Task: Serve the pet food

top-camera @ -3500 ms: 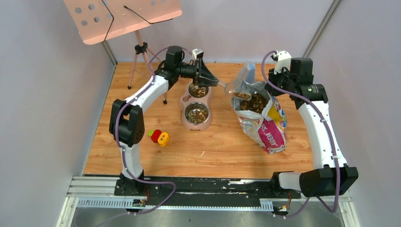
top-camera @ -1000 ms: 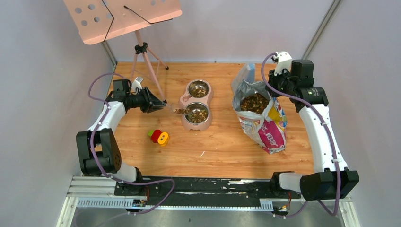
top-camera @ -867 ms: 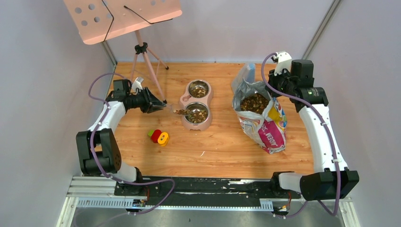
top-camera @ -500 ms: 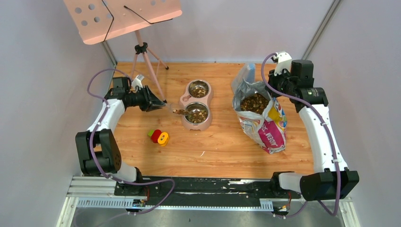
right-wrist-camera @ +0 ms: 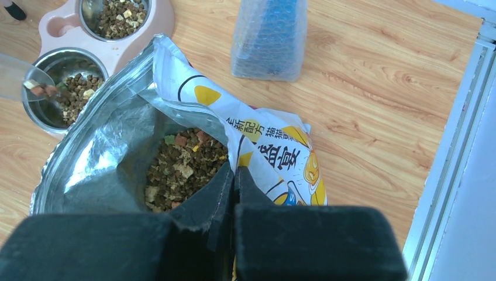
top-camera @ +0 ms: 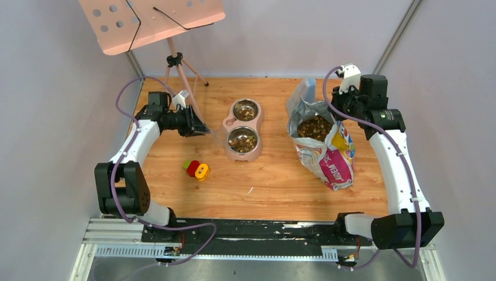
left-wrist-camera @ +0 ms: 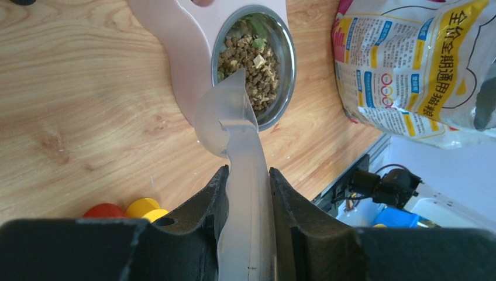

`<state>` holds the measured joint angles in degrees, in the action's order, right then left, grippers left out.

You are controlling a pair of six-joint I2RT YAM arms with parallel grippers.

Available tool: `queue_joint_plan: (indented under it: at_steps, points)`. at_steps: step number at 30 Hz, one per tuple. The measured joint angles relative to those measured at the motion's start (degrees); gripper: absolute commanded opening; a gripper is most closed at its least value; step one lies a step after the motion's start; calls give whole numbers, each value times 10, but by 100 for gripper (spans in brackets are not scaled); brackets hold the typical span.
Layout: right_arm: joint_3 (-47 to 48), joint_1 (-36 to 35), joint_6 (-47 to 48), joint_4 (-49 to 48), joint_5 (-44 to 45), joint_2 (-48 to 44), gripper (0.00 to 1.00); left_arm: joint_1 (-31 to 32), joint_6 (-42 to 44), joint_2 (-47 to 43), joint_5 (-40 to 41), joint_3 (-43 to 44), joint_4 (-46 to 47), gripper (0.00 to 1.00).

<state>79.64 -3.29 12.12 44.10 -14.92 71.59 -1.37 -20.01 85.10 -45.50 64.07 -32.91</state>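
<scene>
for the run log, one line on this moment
left gripper: shut on scoop | scoop: at near bowl | pet food: in it | right gripper: shut on bag

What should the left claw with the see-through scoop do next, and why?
Probably tilt the clear plastic scoop a little more: the left claw holds it at the rim of the near steel bowl, and a few pink and white pieces seem left in it.

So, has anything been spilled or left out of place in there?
Nothing much. The pet food sits inside the pink double bowl and the bag, with none visible on the wood floor. The only stray thing is a small pale scrap on the floor, nearer the bowl than the arms; what it is, I cannot tell.
</scene>
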Motion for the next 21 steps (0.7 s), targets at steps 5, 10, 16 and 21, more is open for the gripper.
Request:
queue_joint_plan:
  at_steps: [5,10,16,21]
  points:
    - [-1,0,0,-2,0,0,0,16,16,0,11,9,-9,0]
    - [-1,0,0,-2,0,-1,0,39,26,0,18,11,-17,0]
    - [-3,0,0,-3,1,-6,0,59,35,0,24,15,-22,0]
    - [-6,1,0,-4,1,-9,0,79,72,0,48,47,-45,0]
